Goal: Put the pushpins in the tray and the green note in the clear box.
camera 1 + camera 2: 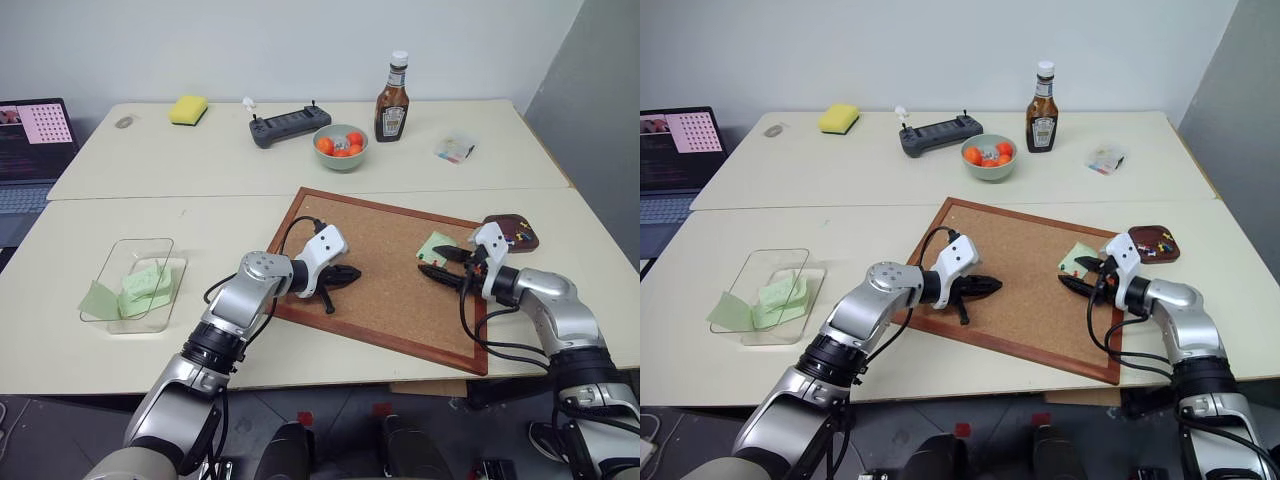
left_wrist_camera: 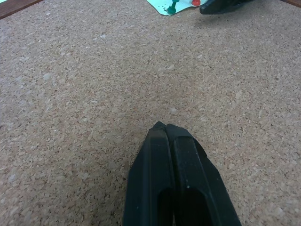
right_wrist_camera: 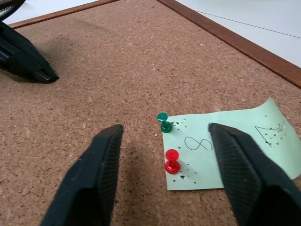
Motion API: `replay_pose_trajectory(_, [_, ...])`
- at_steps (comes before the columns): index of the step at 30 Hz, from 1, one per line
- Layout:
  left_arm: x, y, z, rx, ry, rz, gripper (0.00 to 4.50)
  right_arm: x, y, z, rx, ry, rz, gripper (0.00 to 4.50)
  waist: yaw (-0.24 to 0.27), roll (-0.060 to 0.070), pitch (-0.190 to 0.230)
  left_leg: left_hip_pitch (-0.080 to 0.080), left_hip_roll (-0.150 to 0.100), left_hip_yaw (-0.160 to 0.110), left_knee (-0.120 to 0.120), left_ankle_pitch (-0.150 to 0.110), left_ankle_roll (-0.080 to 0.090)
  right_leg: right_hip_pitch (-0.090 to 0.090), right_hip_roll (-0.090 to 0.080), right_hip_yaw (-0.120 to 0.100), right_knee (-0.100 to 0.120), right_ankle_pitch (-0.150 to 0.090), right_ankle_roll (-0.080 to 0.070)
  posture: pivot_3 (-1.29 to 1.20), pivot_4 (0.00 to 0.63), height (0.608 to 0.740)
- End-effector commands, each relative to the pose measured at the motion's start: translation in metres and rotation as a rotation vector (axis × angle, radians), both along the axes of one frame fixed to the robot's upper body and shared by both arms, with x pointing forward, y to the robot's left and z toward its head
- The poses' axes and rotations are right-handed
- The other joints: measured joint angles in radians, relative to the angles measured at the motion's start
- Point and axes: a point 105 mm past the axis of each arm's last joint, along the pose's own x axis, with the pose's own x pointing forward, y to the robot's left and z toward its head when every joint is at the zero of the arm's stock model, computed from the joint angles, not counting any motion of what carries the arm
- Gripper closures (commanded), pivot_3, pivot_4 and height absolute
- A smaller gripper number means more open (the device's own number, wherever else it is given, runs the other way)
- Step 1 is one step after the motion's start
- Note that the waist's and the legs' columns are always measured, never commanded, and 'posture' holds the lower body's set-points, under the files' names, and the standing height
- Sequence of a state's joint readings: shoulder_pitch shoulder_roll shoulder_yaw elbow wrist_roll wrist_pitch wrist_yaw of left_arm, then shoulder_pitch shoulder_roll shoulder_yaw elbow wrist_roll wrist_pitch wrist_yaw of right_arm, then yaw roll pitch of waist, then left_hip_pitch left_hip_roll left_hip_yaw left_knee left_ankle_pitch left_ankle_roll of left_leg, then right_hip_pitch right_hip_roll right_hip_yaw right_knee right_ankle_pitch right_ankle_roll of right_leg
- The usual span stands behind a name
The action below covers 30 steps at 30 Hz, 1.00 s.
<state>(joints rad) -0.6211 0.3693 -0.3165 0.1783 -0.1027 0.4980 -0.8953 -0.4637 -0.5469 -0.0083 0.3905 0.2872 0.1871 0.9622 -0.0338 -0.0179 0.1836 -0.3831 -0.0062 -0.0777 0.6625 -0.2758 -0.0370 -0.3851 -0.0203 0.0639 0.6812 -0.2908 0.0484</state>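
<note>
Right gripper (image 3: 162, 172) jaws apart and empty, red pushpin (image 3: 172, 161) between them, green pushpin (image 3: 164, 122) just beyond, both stuck in the green note (image 3: 230, 146) on the cork board (image 3: 117, 70), left gripper (image 2: 165, 128) clenched empty, head views add tray (image 1: 512, 232) behind the right gripper, clear box (image 1: 135, 283) off to the left of the left gripper.

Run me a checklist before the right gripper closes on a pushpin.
1. Right gripper open: ok, jaws stand apart.
2. Red pushpin between the fingers: ok.
3. Green pushpin clear of the grasp: not ok, it stands close beside the red one.
4. Green note still pinned to the cork board: ok, both pins stand in it.
5. Left gripper out of the way: ok, shut, apart on the cork.
6. Tray reachable: ok, beside the board's far right corner.
</note>
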Motion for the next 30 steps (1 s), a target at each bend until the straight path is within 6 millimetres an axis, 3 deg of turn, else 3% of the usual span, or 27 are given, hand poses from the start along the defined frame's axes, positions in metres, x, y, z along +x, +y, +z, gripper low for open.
replay_pose_trajectory(1, [-0.001, 0.005, -0.002, 0.019, 0.002, 0.015, 4.5, 0.002, -0.004, 0.015, -0.017, -0.062, 0.005, 2.37, 0.0, 0.0, 0.0, 0.0, 0.0, 0.0, 0.0, 0.0, 0.0, 0.0, 0.0, 0.0, 0.0, 0.0, 0.0, 0.0, 0.15, 0.74])
replay_pose_trajectory(14, [0.0, 0.0, -0.001, 0.013, -0.002, 0.005, 4.5, 0.001, -0.009, 0.017, -0.031, -0.083, 0.002, 4.49, 0.0, 0.0, 0.0, 0.0, 0.0, 0.0, 0.0, 0.0, 0.0, 0.0, 0.0, 0.0, 0.0, 0.0, 0.0, 0.0, 0.15, 0.74])
replay_pose_trajectory(23, [0.001, 0.0, -0.002, 0.019, -0.008, 0.009, 4.5, 0.0, -0.008, 0.046, 0.089, -0.11, -0.001, 4.49, 0.001, 0.0, 0.0, -0.001, 0.0, 0.0, 0.0, 0.0, 0.0, 0.0, 0.0, 0.0, 0.0, 0.0, 0.0, 0.0, 0.15, 0.74])
replay_pose_trajectory(30, [0.002, 0.0, -0.003, 0.023, -0.007, 0.011, 4.5, 0.0, -0.01, 0.055, 0.113, -0.129, -0.033, 4.49, 0.001, 0.0, 0.0, 0.0, 0.0, 0.0, 0.0, 0.0, 0.0, 0.0, 0.0, 0.0, 0.0, 0.0, 0.0, 0.0, 0.15, 0.74])
